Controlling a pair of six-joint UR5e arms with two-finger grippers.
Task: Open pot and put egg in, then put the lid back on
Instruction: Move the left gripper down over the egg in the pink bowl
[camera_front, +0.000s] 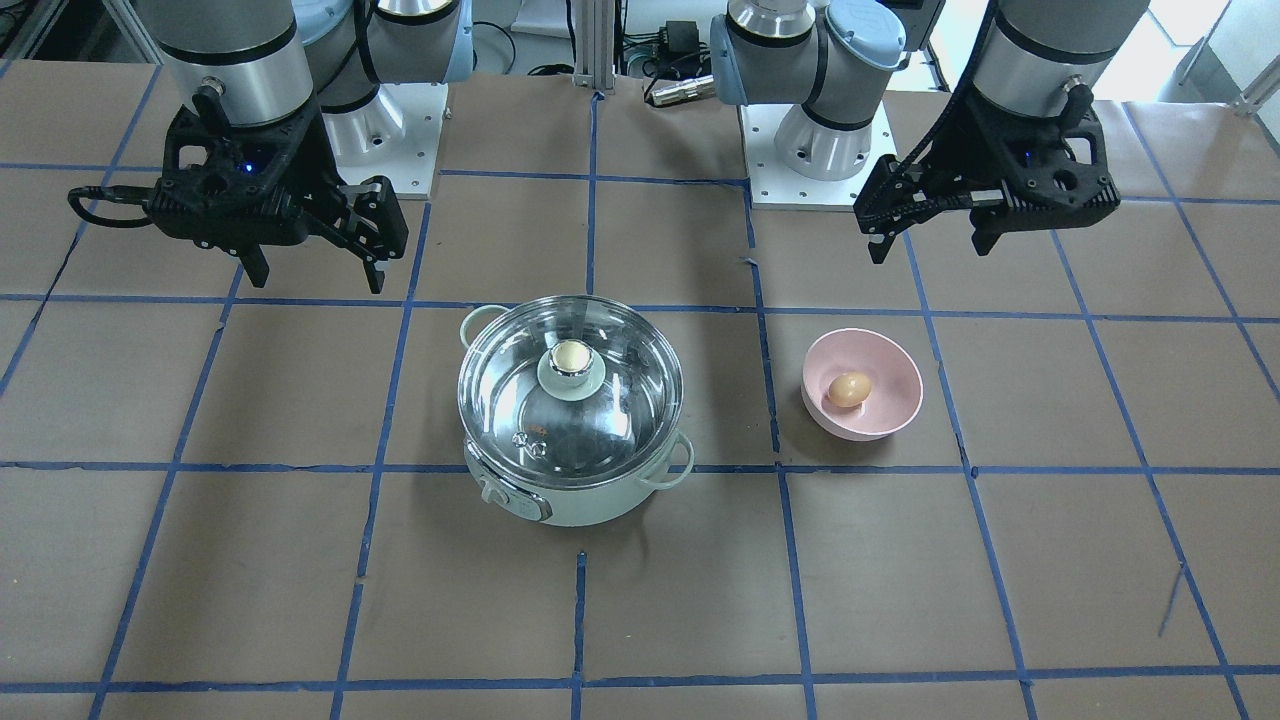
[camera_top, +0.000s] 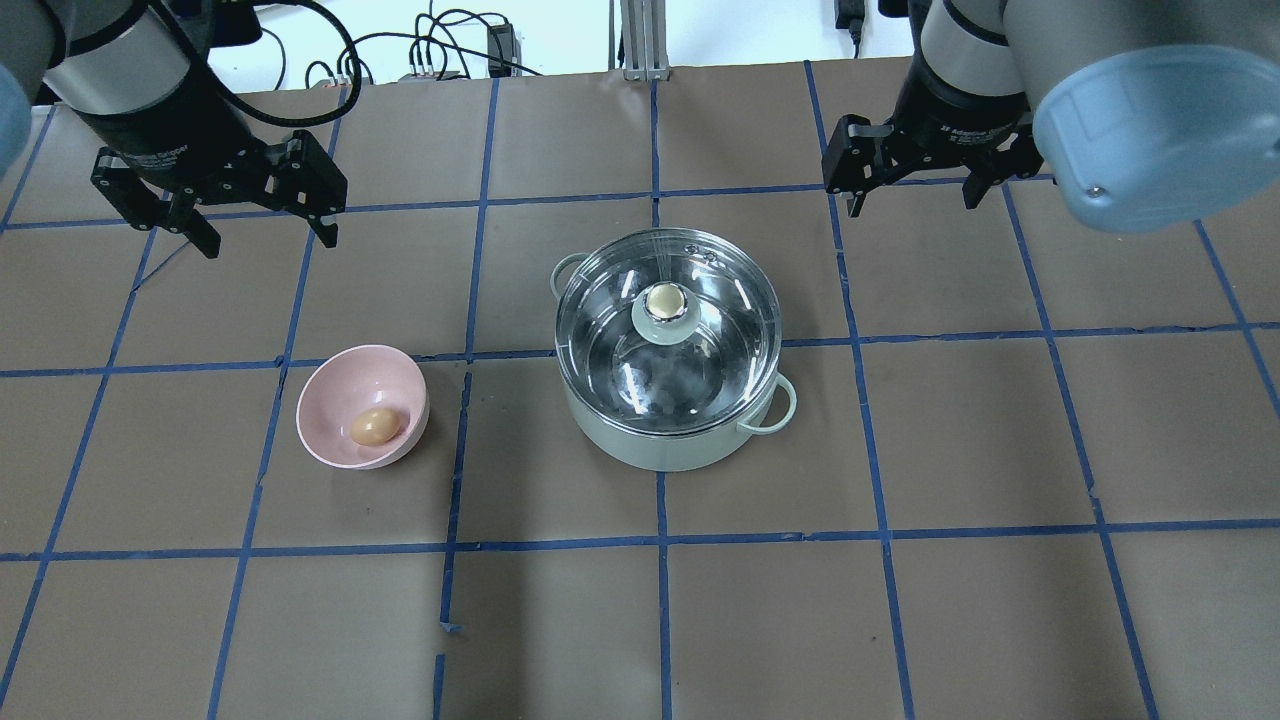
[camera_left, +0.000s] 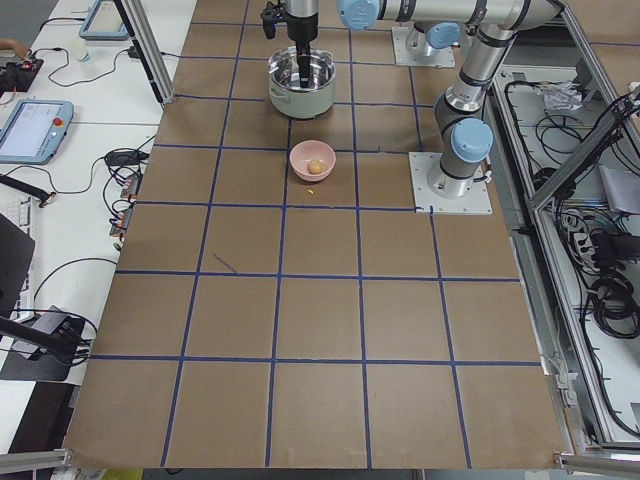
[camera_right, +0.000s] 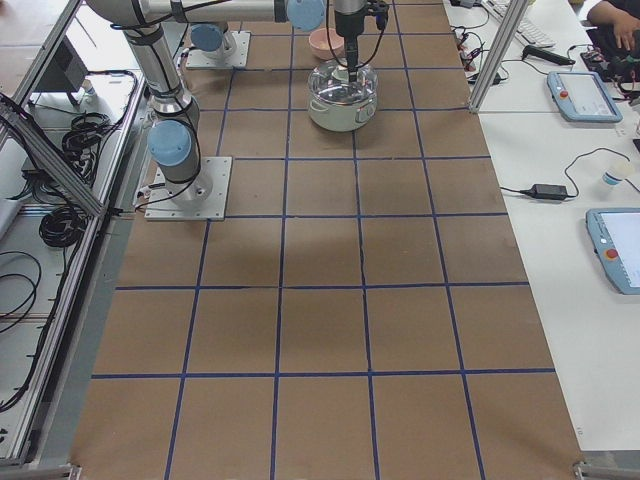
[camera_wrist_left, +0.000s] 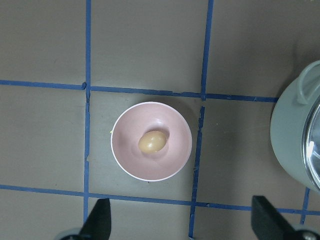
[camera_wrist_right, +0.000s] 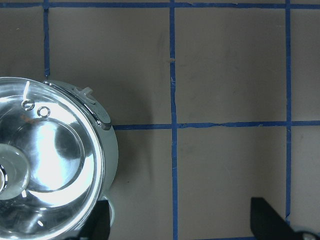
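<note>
The mint-green pot (camera_top: 660, 445) stands mid-table with the glass lid (camera_top: 615, 365) closed on it, its knob (camera_top: 664, 303) at the centre. The tan egg (camera_top: 373, 426) lies in a pink bowl (camera_top: 325, 395) to the pot's left. My left gripper (camera_top: 270, 240) is open and empty, hovering behind the bowl. My right gripper (camera_top: 912, 200) is open and empty, hovering behind and to the right of the pot. The left wrist view shows the egg (camera_wrist_left: 152, 142) in the bowl (camera_wrist_left: 125, 150) straight below. The right wrist view shows the lid (camera_wrist_right: 50, 150) at its left edge.
The table is brown paper with a blue tape grid (camera_top: 660, 540). The arms' base plates (camera_front: 800, 180) stand at the robot's side of the table. The pot's control knob (camera_front: 497, 492) faces the operators' side.
</note>
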